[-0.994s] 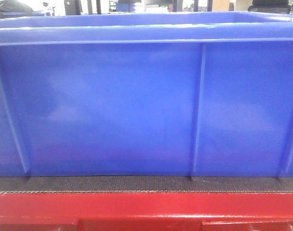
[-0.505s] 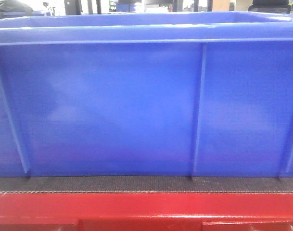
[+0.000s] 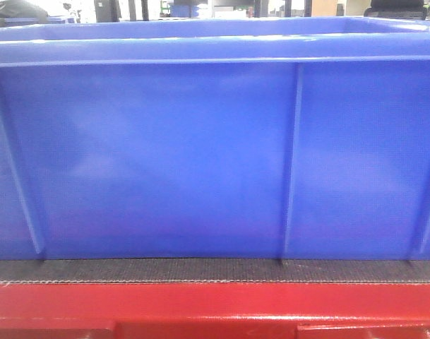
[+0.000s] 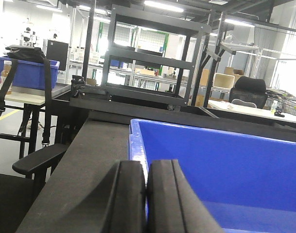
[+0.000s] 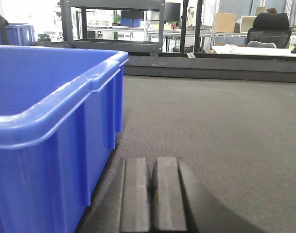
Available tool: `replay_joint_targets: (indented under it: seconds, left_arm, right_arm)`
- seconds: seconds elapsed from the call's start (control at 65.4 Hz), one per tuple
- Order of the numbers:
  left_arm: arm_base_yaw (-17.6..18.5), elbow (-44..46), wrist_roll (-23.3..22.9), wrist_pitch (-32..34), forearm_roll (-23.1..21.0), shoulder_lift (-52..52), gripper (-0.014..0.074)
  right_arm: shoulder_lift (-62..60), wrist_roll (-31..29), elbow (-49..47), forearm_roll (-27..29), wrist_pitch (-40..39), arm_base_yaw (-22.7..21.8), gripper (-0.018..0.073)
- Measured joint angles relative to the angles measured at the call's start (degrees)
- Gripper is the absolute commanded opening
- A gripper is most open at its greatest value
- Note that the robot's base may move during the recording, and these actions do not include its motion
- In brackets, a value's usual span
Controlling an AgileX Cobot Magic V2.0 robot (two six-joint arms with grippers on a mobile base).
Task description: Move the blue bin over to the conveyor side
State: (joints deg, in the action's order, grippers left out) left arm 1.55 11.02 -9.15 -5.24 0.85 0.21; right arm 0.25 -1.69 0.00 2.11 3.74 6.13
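The blue bin sits on the conveyor, right by its red frame. The left pincer is pressed closed over the bin's rim, level with it. The right pincer, closed and empty, hangs low over the belt just beside the bin's outer wall.

The blue bin walls off the front view from 9 to 3 o'clock, its base on the conveyor belt. Open belt stretches toward 1 o'clock beside the bin's right wall; a black rack stands at 12.
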Motion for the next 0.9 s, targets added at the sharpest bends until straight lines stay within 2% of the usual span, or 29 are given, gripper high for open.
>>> replay_joint_targets:
  seconds: [0.138,0.336,0.52,0.704,0.902]
  left_arm:
    - [-0.95,-1.67,0.11,1.29,1.09,0.00,0.0004]
    - [-3.43,-8.42,5.14,3.57,2.06,0.00,0.0004]
    - [-3.58,-10.91,6.02,4.20,2.17,0.00,0.0004]
    - [-3.58,-11.16,6.05,4.08,6.25,0.00,0.0004]
    - [-3.58,-11.16,6.16,4.08,7.05,0.00,0.0004]
  right_arm:
    - [0.00,0.00,0.00,0.00,0.00,0.00,-0.0087]
    - [0.00,0.00,0.00,0.00,0.00,0.00,-0.0087]
    - [0.00,0.00,0.00,0.00,0.00,0.00,-0.0087]
    - [-0.10,0.00,0.00,0.00,0.00,0.00,-0.0087]
    - [-0.10,0.00,0.00,0.00,0.00,0.00,-0.0087]
